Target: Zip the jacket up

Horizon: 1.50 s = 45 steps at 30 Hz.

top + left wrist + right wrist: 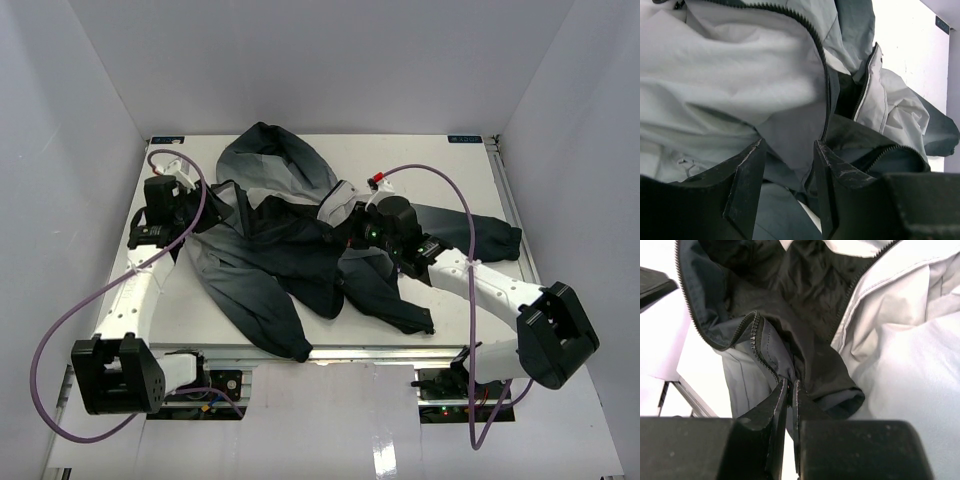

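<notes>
Fabric fills both wrist views: the large hooded jacket (265, 260), fading from light grey to dark charcoal with black lining, lies crumpled on the white surface (440, 165), spread between our two pincers. Our right pincer (790, 400) is closed to a sliver, pinching a dark fold of the jacket's edge; the dark zipper teeth (756, 332) curl just above and left of its tips. Our left pincer (787, 185) stands parted, with light grey cloth and another zipper edge (826, 90) running down into its gap, unclamped
</notes>
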### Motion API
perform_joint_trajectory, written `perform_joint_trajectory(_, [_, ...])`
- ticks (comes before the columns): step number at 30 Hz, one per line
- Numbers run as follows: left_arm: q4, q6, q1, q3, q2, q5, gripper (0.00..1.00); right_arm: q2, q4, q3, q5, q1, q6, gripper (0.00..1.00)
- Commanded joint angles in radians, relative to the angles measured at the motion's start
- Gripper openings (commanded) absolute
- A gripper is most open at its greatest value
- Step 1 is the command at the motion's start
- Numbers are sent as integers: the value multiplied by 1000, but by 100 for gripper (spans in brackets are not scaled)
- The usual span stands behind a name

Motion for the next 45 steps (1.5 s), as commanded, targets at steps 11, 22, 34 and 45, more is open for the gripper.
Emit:
perform_joint_trajectory(11, [30,49,-502,-91,-97,-159,53,48,-94,97,90,-36,-103,61])
perform_joint_trajectory(22, [143,-4,-877,-85,88,-351,54,-124,-300,105,262,-64,-201,69])
perform_joint_trajectory(34, [233,-63,-943,-158,176,-432,48,-232,-272,-125,45,-66,-433,72])
perform_joint_trajectory(45, [70,-191,-946,-326,-52,-702,0,-50,-236,-26,136,-130,-407,8])
